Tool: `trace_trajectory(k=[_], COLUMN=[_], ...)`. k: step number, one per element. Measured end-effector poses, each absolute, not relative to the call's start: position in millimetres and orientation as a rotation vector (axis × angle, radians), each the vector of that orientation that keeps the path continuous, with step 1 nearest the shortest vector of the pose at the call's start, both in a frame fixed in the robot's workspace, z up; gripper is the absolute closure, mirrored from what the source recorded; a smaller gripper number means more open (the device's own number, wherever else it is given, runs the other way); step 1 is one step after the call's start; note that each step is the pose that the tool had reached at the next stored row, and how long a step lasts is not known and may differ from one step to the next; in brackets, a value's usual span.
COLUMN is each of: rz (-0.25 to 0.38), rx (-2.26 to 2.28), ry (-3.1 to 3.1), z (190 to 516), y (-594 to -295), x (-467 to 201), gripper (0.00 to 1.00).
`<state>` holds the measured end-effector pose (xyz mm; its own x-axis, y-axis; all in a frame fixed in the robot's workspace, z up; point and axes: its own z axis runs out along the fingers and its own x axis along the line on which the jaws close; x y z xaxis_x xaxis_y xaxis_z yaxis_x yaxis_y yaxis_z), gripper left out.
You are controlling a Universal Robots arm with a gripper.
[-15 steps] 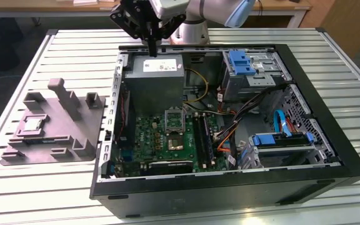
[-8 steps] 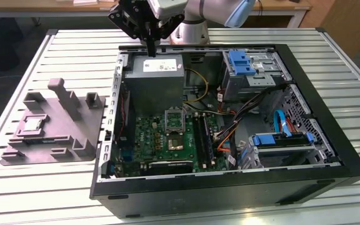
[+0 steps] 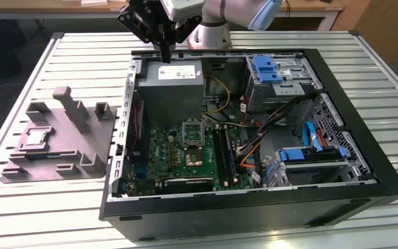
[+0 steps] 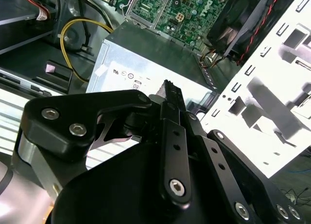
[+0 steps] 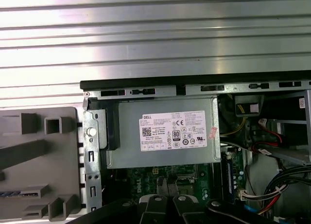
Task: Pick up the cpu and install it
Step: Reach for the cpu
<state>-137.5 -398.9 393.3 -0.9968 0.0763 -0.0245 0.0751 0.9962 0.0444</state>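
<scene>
Gripper [image 3: 166, 54] hangs over the power supply [image 3: 173, 88], fingers pressed together on nothing, we note; cpu [image 3: 36, 137] lies in the grey-purple fixture [image 3: 81, 136], outside the computer case [image 3: 254, 212], well apart.

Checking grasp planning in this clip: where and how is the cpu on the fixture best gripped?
Probably by two opposite edges, from straight above: the cpu lies flat, top face up, on the grey-purple fixture, with raised posts close beside it.

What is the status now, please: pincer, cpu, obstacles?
Pincer shut, empty, above grey box. Cpu on fixture, untouched. Nothing covers cpu.
</scene>
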Motion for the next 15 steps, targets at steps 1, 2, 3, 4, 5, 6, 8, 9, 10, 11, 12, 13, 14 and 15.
trace_trajectory(k=[1,2,3,4,5,6,8,9,10,11,12,13,14,15], rz=[0.068,0.068,0.068,0.068,0.068,0.068,0.068,0.068,0.068,0.068,0.067,0.068,0.068,0.068], rx=[0.118,0.118,0.118,0.118,0.118,0.118,0.118,0.118,0.118,0.118,0.118,0.118,0.118,0.118], ry=[3.113,3.112,3.113,3.112,3.113,3.113,3.112,3.112,3.112,3.113,3.113,3.113,3.113,3.112], z=[393.3,393.3,393.3,393.3,393.2,393.2,393.2,393.2,393.2,393.3,393.3,393.2,393.2,393.2], y=[-398.9,-398.9,-398.9,-398.9,-399.0,-398.9,-398.9,-398.9,-398.9,-398.9,-398.9,-398.9,-398.9,-398.9], x=[-137.8,-138.2,-138.5,-138.9,-139.3,-139.8,-140.7,-141.1,-141.5,-141.9,-142.0,-142.2,-142.3,-142.4], gripper=[0.89,0.89,0.89,0.89,0.89,0.89,0.89,0.89,0.89,0.89,0.89,0.89,0.89,0.89])
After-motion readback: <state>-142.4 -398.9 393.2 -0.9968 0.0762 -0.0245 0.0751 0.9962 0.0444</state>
